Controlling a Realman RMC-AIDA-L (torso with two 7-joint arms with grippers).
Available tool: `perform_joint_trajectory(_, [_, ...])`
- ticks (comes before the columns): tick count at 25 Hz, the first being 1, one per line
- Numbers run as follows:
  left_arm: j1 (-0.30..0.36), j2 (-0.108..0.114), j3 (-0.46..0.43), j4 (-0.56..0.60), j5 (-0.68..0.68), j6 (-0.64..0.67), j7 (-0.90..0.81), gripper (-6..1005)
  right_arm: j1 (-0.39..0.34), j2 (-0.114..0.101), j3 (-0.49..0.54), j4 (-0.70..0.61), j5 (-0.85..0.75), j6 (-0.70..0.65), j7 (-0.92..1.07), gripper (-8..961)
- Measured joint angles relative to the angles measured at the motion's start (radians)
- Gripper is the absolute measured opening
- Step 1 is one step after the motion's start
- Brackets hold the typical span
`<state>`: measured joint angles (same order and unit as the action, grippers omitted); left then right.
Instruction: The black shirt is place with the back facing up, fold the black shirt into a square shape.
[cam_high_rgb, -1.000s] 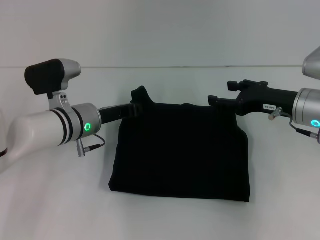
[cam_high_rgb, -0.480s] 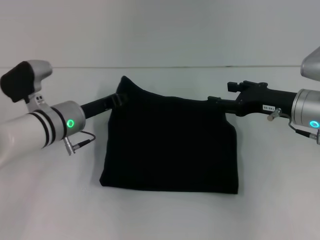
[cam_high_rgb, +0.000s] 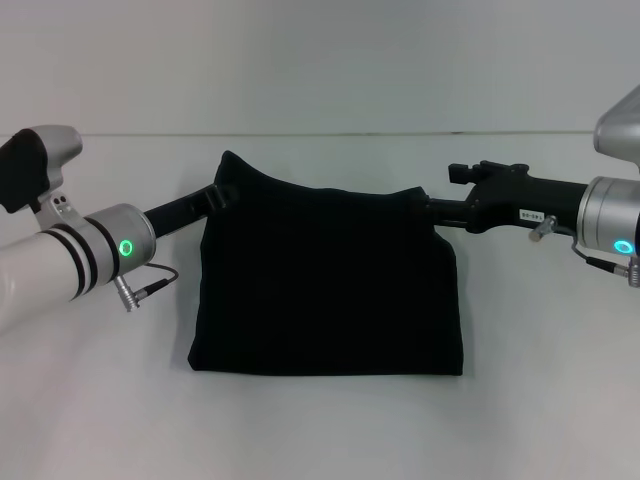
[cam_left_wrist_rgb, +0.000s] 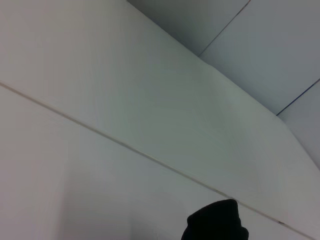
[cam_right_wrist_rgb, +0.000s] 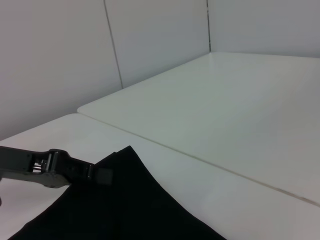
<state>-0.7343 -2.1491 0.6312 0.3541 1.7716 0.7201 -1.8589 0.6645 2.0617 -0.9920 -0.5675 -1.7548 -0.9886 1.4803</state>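
Of two grippers, left (cam_high_rgb: 222, 192) and right (cam_high_rgb: 428, 205), only the left had jaws clamped on the black shirt's (cam_high_rgb: 330, 280) raised far left corner above the surface (cam_high_rgb: 320, 430).

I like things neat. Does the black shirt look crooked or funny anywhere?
A little. The black shirt has its far left corner pulled up into a peak by the left gripper, higher than the corner at the right gripper. The near edge lies fairly straight.

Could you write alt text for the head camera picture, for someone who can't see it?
A black shirt folded into a rough rectangle hangs onto a white table, held up by its far left corner by the left gripper, with the right gripper open.
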Motion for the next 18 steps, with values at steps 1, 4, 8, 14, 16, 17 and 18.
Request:
perform_joint_trajectory(1, [-0.001,0.0,0.0,0.0,0.0,0.0,0.0,57,0.001,0.0,0.0,0.0,0.0,0.0,0.0,851])
perform_joint_trajectory(4, [-0.005,0.0,0.003,0.0,0.0,0.002,0.002,59,0.002,0.0,-0.001,0.0,0.0,0.0,0.0,851])
perform_joint_trajectory(8, [-0.011,0.002,0.009,0.001,0.0,0.005,0.002,61,0.002,0.0,-0.002,0.0,0.0,0.0,-0.001,851])
perform_joint_trajectory(14, [-0.014,0.006,0.004,0.002,0.0,-0.001,0.003,64,0.005,0.0,-0.002,0.0,0.0,0.004,-0.003,850])
perform_joint_trajectory(16, [-0.007,0.007,0.003,0.004,0.003,-0.001,0.003,65,0.005,0.0,-0.002,0.0,-0.001,0.005,-0.003,849])
perform_joint_trajectory(17, [-0.001,0.008,0.003,0.008,0.005,-0.002,0.004,65,0.005,0.0,-0.002,0.0,-0.003,0.005,-0.003,849])
perform_joint_trajectory(18, [0.006,0.008,0.004,0.014,0.006,-0.002,0.005,66,0.006,0.0,-0.002,0.0,-0.006,0.004,-0.003,849])
